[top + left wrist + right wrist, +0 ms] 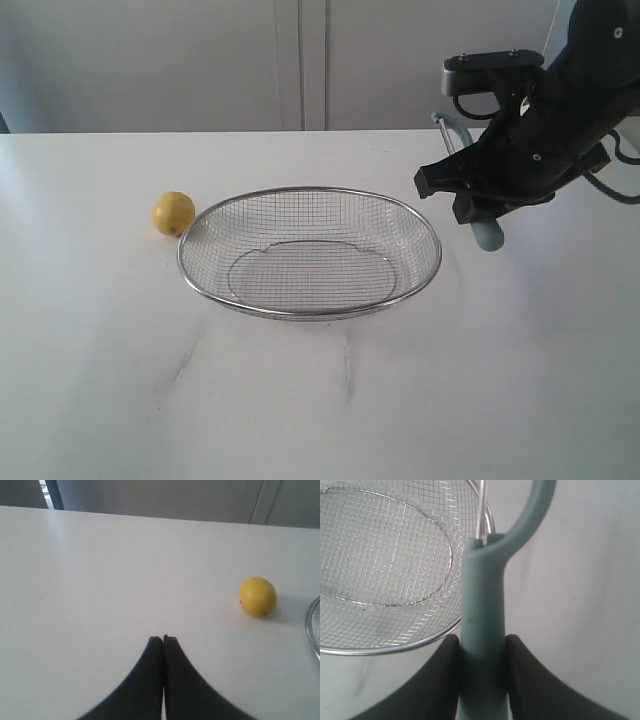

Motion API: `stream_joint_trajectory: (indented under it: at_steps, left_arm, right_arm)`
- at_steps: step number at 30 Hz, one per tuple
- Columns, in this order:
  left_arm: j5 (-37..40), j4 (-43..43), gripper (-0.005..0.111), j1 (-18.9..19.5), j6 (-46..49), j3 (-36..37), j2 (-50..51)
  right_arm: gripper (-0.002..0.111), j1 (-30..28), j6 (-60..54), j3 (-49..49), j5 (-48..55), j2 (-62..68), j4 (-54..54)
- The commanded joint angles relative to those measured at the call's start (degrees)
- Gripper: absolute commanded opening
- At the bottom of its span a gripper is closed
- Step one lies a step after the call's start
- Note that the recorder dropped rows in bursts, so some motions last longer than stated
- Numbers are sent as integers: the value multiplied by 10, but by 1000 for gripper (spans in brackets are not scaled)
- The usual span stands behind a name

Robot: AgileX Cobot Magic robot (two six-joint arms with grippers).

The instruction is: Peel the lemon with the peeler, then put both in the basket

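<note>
The small yellow lemon point(173, 213) rests on the white table just left of the wire mesh basket point(310, 252); in the left wrist view the lemon point(257, 596) lies ahead of my left gripper point(162, 639), whose jaws are pressed together with nothing between them. This gripper is outside the exterior view. My right gripper point(481, 642) is shut on the pale teal handle of the peeler point(482, 610). It holds the peeler point(487, 232) above the table just right of the basket's rim point(395, 647), the curved head pointing away from the jaws.
A white wall with cabinet seams stands behind the table's far edge. The black right arm point(540, 120) hangs over the back right of the table. Faint scuff marks point(348, 368) run across the tabletop in front of the basket.
</note>
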Motion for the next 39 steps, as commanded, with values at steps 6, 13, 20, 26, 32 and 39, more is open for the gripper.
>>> stream_joint_trajectory:
  at_steps: [6, 13, 20, 26, 32, 39]
  left_arm:
    - [273, -158, 0, -104, 286, -186, 191]
    - [308, -393, 0, -103, 497, -355, 327]
    - [310, -460, 0, -103, 498, -502, 453]
    - [253, -499, 4, -103, 497, -568, 538]
    - [172, -504, 43, -103, 485, -570, 597]
    - [133, -506, 87, -103, 442, -570, 642]
  right_arm:
    - [0, 0, -6, -6, -3, -2, 0]
    - [0, 0, -6, -6, -5, -2, 0]
    - [0, 0, -6, -6, -5, -2, 0]
    - [0, 0, -6, -6, -6, -2, 0]
    - [0, 0, -6, -6, -6, -2, 0]
    - [0, 0, -6, -6, -6, -2, 0]
